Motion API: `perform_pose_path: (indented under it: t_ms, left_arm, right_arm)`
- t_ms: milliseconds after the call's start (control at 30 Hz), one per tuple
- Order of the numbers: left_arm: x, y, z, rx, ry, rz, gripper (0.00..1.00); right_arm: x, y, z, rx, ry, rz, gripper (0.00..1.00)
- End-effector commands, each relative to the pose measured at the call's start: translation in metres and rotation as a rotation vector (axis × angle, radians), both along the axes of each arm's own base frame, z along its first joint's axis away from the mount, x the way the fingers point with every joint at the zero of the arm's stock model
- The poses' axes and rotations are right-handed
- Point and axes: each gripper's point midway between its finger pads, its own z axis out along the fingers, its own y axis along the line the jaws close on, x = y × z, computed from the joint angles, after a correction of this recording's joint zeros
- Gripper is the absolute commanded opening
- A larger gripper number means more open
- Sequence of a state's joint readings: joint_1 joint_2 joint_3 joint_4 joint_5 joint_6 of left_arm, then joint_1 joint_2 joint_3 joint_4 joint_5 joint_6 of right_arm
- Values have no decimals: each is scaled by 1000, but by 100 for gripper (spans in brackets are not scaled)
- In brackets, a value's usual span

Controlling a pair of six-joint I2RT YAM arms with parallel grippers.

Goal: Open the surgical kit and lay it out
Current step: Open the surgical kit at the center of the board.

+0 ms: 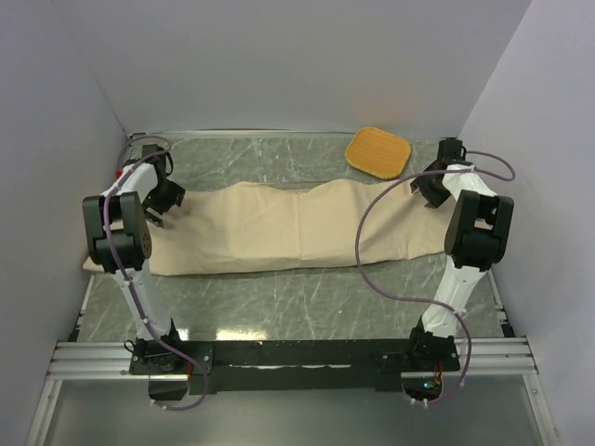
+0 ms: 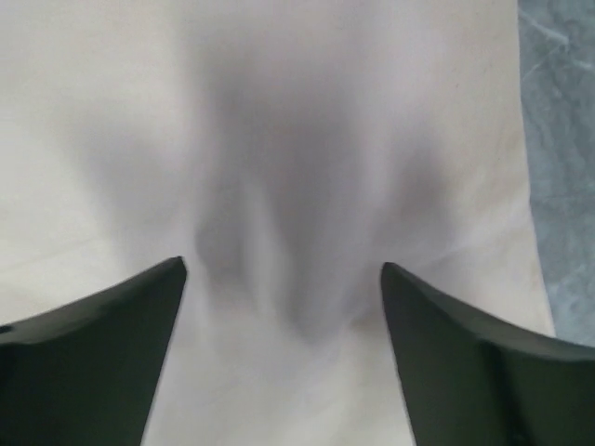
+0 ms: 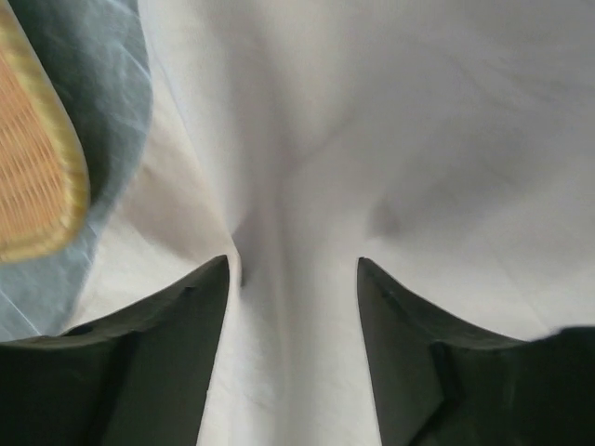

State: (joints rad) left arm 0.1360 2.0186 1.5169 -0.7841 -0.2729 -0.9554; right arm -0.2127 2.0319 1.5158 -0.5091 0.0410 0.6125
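Note:
The surgical kit shows only as its large beige wrapping cloth [image 1: 297, 228], stretched in a long band across the table from left to right. My left gripper [image 1: 164, 200] hovers over the cloth's left end. In the left wrist view it [image 2: 284, 269] is open, a soft ridge of cloth [image 2: 279, 111] lying between the spread fingers, not pinched. My right gripper [image 1: 429, 190] is at the cloth's right end. The right wrist view shows it [image 3: 293, 262] open too, a raised fold of cloth [image 3: 418, 121] running between its fingers.
An orange woven pad [image 1: 378, 151] lies at the back right, just beyond the cloth and close to the right gripper; its edge [image 3: 33, 158] shows in the right wrist view. Grey walls close in the marbled table [image 1: 279, 297] on three sides. The cloth's left corner [image 1: 93, 265] reaches the table's left edge.

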Motion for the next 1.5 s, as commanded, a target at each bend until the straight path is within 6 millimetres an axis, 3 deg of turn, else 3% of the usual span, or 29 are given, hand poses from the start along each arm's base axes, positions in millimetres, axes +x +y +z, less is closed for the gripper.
perform_pose_path:
  t_ms: [0, 33, 100, 133, 167, 433, 533, 567, 767, 900, 1067, 1233, 1367, 1467]
  left_arm:
    - [-2, 21, 78, 123, -203, 43, 99]
    - [-11, 20, 71, 124, -193, 45, 99]
    - [-16, 24, 77, 134, -240, 70, 100]
    - [-26, 22, 64, 122, -217, 73, 99]
    - [-30, 22, 58, 114, -215, 75, 99]
    - [-62, 24, -4, 31, -87, 97, 99]
    - [-77, 25, -18, 2, -50, 112, 99]
    - [-82, 26, -21, -1, -38, 118, 99]
    - [-122, 35, -38, -26, 23, 207, 99]
    - [-143, 41, -42, -35, 45, 266, 99]
    - [-147, 48, -31, -19, 5, 303, 99]
    - [-138, 55, -16, 7, -27, 300, 99]
    - [-129, 53, -2, 4, -60, 285, 99]
    - [-114, 47, 16, 14, -112, 244, 99]
  right_arm:
    - [-17, -3, 57, -38, -142, -27, 68]
    - [-23, -1, 71, -31, -182, -36, 68]
    - [-41, 1, 58, 13, -186, -86, 68]
    - [-46, 2, 64, 23, -216, -96, 68]
    - [-53, 4, 52, 43, -217, -114, 68]
    - [-78, 1, 14, 142, -236, -159, 68]
    - [-98, -3, -6, 188, -202, -207, 68]
    - [-112, -2, -17, 204, -164, -233, 68]
    - [-164, -4, -36, 188, -75, -337, 69]
    - [-187, -10, -37, 152, -51, -400, 69]
    - [-208, -18, -31, 100, -29, -474, 69]
    - [-201, -21, 1, 75, -152, -471, 70]
    - [-146, 2, 50, 167, -401, -276, 75]
    - [-113, 18, 66, 208, -470, -169, 77]
